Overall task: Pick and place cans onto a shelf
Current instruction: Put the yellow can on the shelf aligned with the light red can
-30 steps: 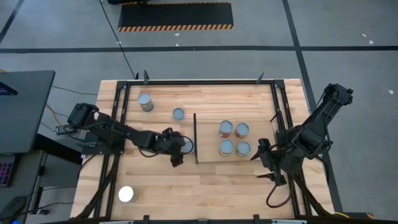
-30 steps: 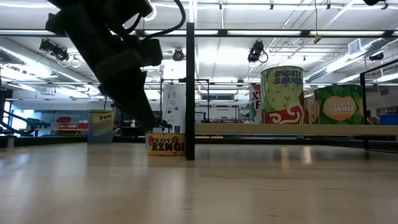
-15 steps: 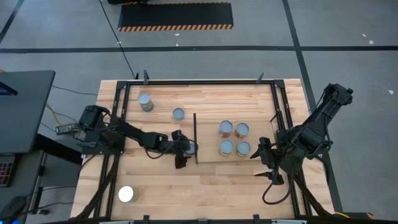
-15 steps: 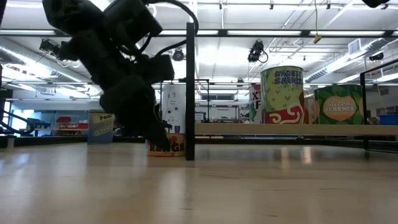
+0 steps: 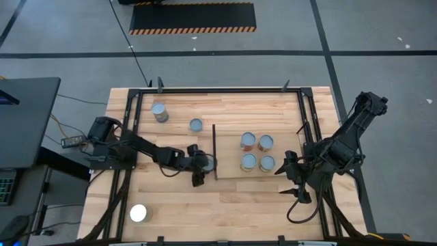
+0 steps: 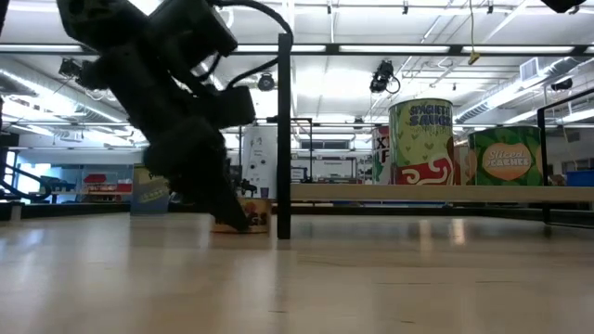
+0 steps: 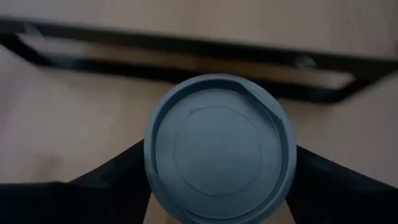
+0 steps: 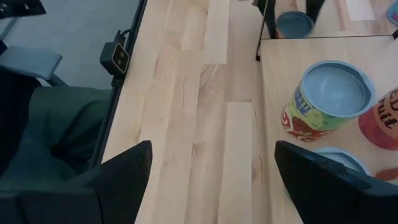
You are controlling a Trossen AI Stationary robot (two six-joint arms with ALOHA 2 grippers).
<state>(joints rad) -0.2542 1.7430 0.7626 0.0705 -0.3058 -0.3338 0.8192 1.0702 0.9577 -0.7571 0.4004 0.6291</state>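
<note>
Can [image 7: 219, 148] between left gripper [image 5: 202, 162] jaws, beside shelf [image 5: 229, 171] strip.

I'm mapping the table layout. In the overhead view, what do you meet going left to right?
White-topped can → two loose cans → left gripper around a can → four cans on the shelf → right gripper.

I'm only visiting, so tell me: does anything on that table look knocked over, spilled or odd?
Nothing stands out. Four cans stand upright on the shelf, three more stand on the table, and the left gripper straddles another can beside the shelf.
</note>
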